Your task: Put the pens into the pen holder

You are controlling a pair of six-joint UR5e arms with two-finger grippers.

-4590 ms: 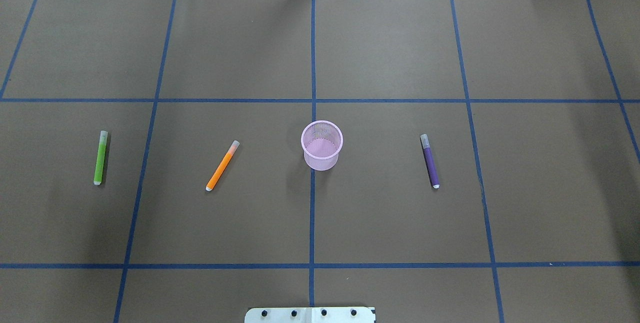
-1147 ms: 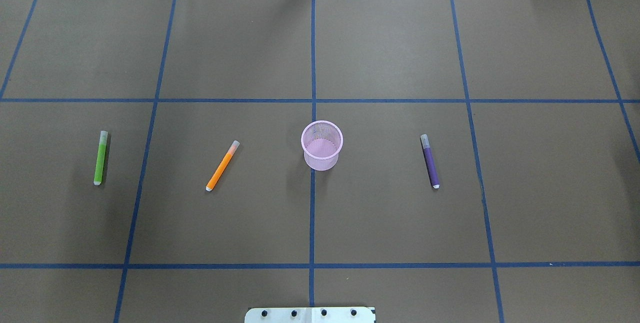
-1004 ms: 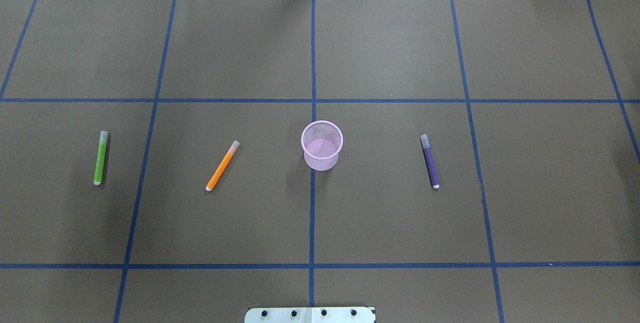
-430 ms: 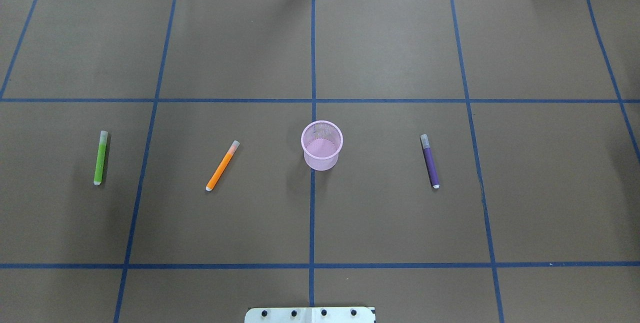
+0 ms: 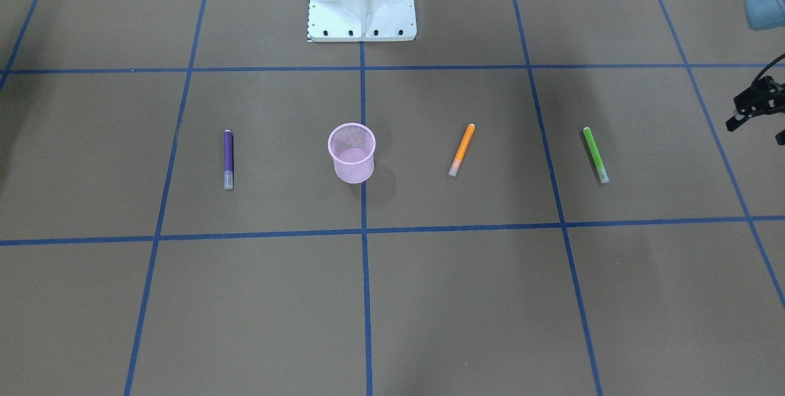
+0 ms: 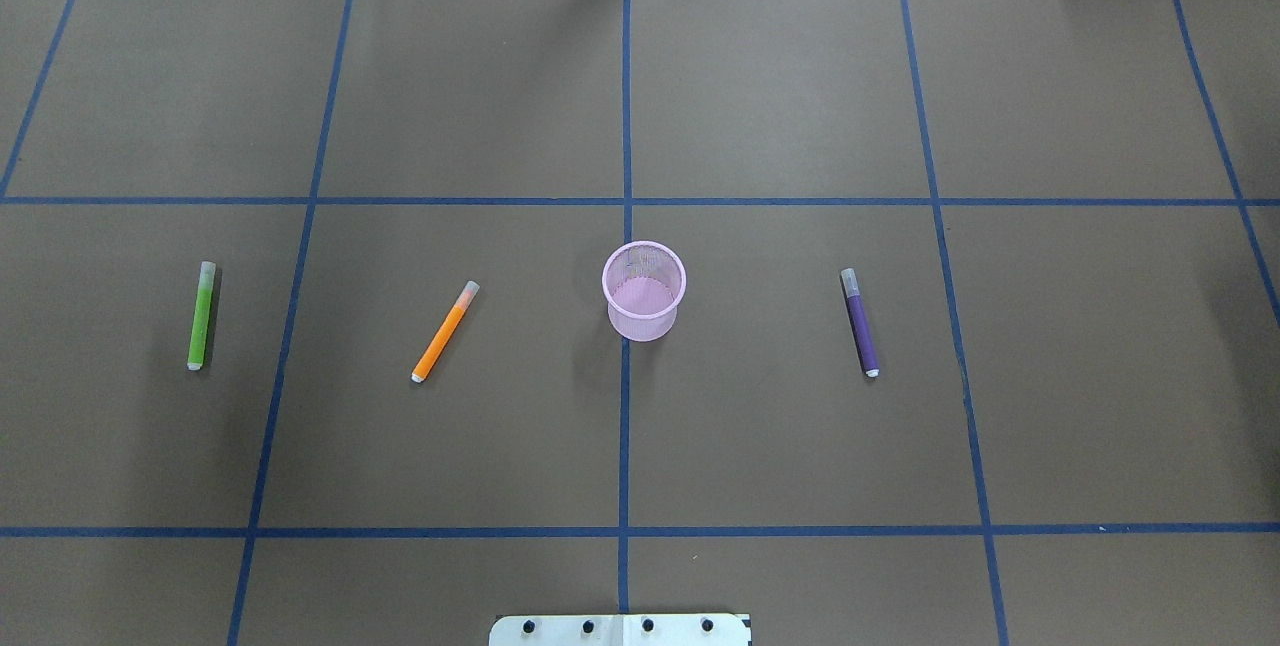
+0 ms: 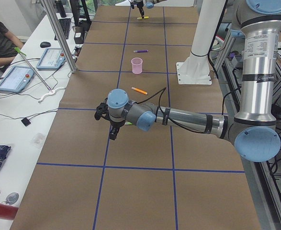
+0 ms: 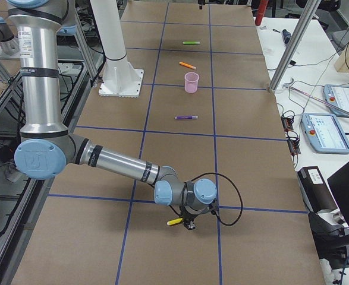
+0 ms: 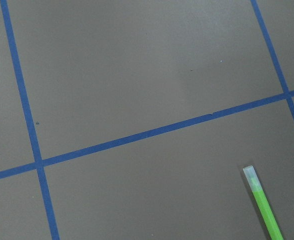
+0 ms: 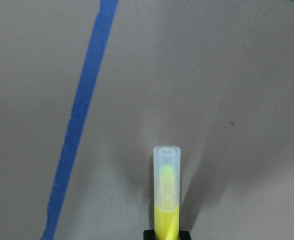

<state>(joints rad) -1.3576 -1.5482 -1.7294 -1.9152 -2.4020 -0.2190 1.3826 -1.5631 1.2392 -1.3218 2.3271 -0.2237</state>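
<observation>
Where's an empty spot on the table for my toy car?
The far row of squares beyond the blue tape line is all bare. So is the near stretch between the middle row and the white base. The middle row is busiest: green pen, orange pen, pink pen holder, purple pen, with the tightest gap between orange pen and holder.

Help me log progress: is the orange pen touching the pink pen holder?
Apart. The overhead view shows a stretch of bare table between the orange pen and the pen holder.
</observation>
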